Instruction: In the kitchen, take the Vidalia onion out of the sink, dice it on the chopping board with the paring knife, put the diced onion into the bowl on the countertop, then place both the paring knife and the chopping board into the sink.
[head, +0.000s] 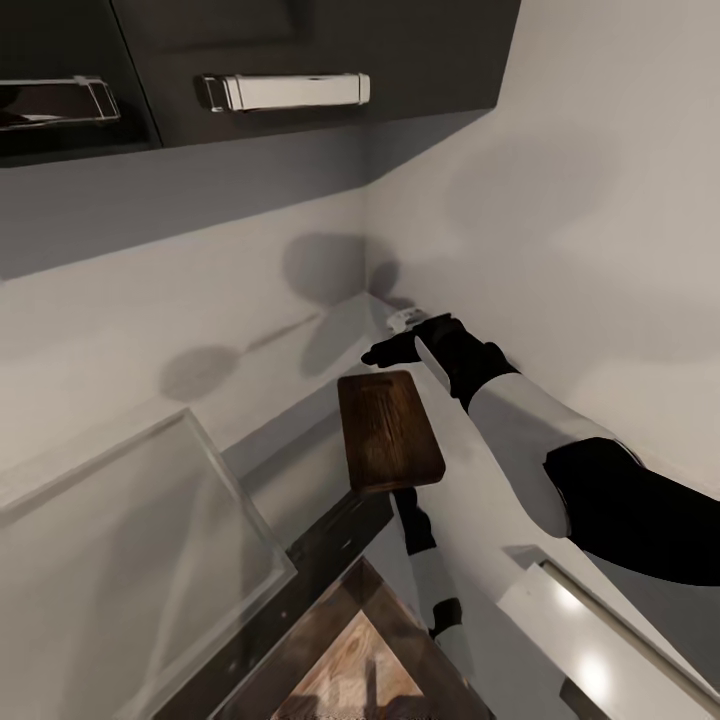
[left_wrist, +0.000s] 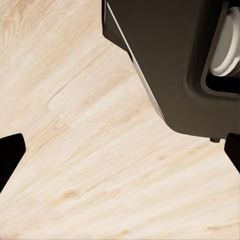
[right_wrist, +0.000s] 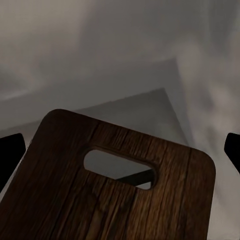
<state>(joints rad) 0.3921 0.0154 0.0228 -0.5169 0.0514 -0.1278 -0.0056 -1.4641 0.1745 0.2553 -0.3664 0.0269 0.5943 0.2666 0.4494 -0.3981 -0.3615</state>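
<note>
1. The dark brown wooden chopping board with rounded corners is near the middle of the head view. It sits close to the corner where two pale grey walls meet.
2. The black right gripper is at the far end of the board, at about 12 o'clock from it. Its arm reaches in from 4 o'clock.
3. In the right wrist view the board is very close, with its slot handle at the far end. The two black fingertips are spread wide apart, one at each side. They do not look like they are pinching the board.
4. I cannot tell if the board is lying on the worktop or is up in the air.
5. The left gripper hangs over a light wooden floor beside the robot's own dark base. Its fingers are spread apart too, with nothing between them.
6. Dark wall cupboards with shiny silver bar handles are at 12 o'clock in the head view.
7. I think the board is stiff and hard, so it will not bend or break. It is flat and smooth, so it may slip.
8. I think a good place to hold it is a short edge, or the strip of wood by the slot, with one finger above and one below.
</note>
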